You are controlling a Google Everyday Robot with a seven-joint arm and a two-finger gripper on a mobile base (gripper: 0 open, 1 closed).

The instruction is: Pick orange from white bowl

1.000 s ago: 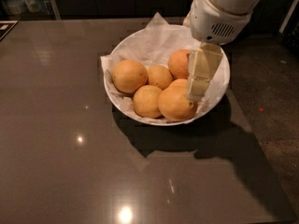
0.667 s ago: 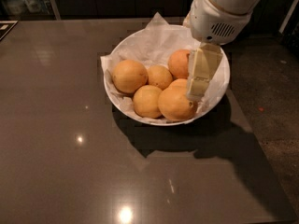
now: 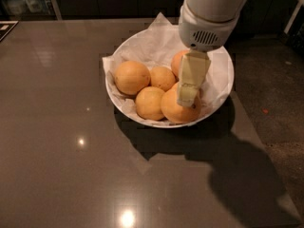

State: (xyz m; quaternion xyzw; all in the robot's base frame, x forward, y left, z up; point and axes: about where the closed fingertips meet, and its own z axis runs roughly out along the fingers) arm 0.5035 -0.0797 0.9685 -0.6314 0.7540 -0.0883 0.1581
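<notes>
Where it reaches over the white bowl [image 3: 219, 82] on the tabletop [image 3: 57, 127], the gripper [image 3: 187, 99] partly hides the orange [image 3: 179, 63] at the bowl's right rear; whether it grips cannot be told.

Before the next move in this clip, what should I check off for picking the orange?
1. Position: the hand is still above the white bowl, right side: not yet down.
2. Target: the darker orange shows behind the hand, partly hidden: ok.
3. Contact with it rather than the paler front orange: cannot tell.
4. Support: bowl sits flat on the table: ok.
</notes>
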